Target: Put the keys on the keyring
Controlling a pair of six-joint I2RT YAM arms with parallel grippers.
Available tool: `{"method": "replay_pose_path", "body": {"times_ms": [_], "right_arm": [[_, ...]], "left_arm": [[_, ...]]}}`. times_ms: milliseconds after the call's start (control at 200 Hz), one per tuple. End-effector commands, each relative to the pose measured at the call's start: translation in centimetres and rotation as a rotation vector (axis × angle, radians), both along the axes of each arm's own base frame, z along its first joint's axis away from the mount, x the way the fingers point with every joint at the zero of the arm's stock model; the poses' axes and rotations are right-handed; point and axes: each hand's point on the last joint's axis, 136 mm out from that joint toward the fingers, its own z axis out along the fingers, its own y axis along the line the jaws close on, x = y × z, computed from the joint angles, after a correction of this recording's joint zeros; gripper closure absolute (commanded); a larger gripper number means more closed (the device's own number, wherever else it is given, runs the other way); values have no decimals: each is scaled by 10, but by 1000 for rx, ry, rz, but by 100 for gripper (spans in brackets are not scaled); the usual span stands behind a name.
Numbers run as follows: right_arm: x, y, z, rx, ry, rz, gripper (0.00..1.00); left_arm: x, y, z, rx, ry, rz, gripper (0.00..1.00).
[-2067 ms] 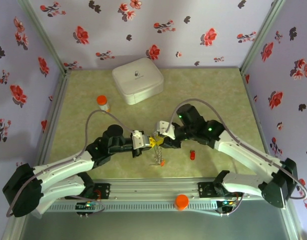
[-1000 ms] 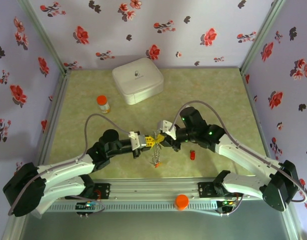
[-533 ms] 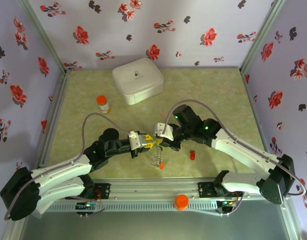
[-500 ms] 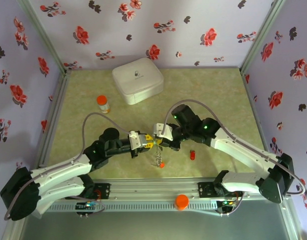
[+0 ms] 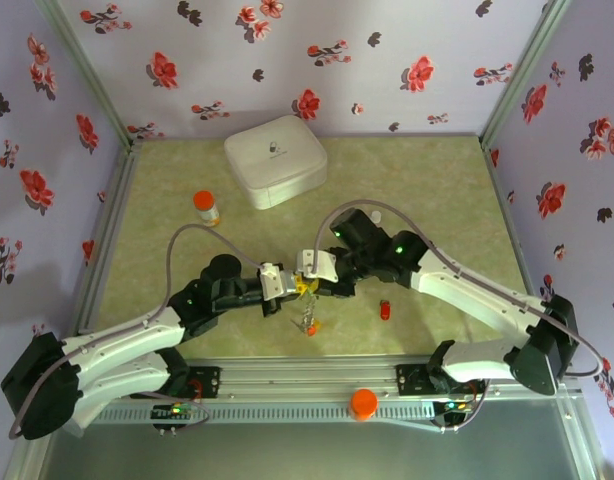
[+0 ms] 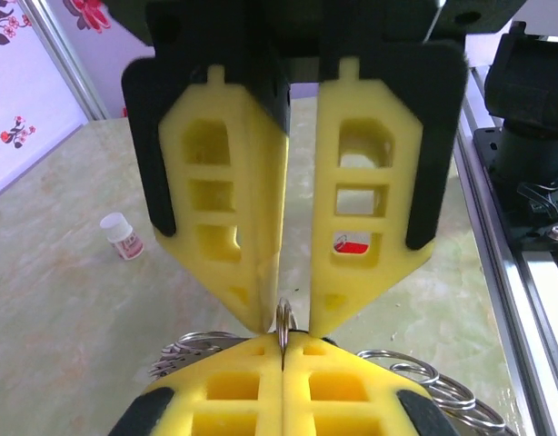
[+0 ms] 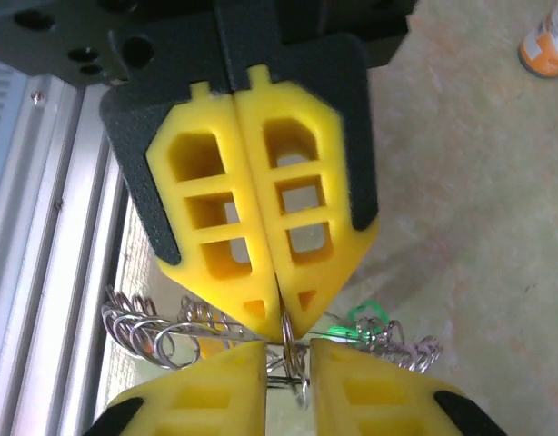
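The keyring [image 5: 308, 312], a chain of small metal loops, hangs between both grippers above the table. My left gripper [image 5: 291, 287] is shut on one small loop [image 6: 283, 320] of it. My right gripper [image 5: 313, 274] faces it tip to tip, its fingers [image 7: 347, 395] slightly apart on either side of that same loop [image 7: 289, 343]. More loops [image 7: 147, 329] spread to both sides. An orange key [image 5: 311, 330] dangles at the chain's low end and a green key [image 7: 363, 316] hangs among the loops. A red key [image 5: 385, 310] lies on the table to the right.
An orange-capped pill bottle [image 5: 205, 207] stands at the left and a white rounded case [image 5: 275, 160] at the back. The metal rail [image 5: 317, 378] runs along the near edge, and patterned walls close in the three other sides.
The right gripper has shifted left and closer to the left gripper. The hanging chain with the orange key has swung slightly left with them.
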Motion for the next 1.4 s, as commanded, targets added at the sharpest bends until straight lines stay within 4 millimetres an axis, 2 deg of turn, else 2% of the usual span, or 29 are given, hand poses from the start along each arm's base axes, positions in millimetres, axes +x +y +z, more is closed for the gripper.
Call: {"method": "replay_pose_path", "body": {"times_ms": [0, 140, 470, 835, 940, 1030, 1110, 1180, 1190, 1205, 1395], "right_arm": [[4, -6, 17, 136, 62, -56, 74], [4, -13, 11, 168, 85, -97, 71], [7, -9, 2, 206, 106, -135, 70], [6, -6, -2, 189, 119, -121, 80], [4, -6, 3, 205, 115, -114, 78], [5, -8, 8, 232, 88, -124, 71], [6, -12, 5, 246, 70, -138, 68], [5, -13, -1, 248, 77, -152, 66], [5, -12, -1, 251, 80, -152, 66], [5, -12, -2, 254, 87, -154, 66], [-5, 1, 2, 343, 186, -135, 59]], "left_arm": [[1, 0, 24, -82, -71, 7, 100], [0, 3, 27, -125, -72, 18, 100], [-3, 3, 31, -171, -68, 8, 100], [-7, 2, 36, -208, -68, -12, 100], [-7, 2, 39, -220, -70, -14, 100], [-7, 3, 39, -227, -71, -12, 100], [-7, 4, 43, -261, -69, -8, 100], [-8, 4, 56, -320, -76, -10, 100], [-9, 6, 48, -310, -64, -9, 100], [-10, 6, 47, -314, -57, -9, 100], [-9, 8, 56, -370, -55, -6, 100]]}}
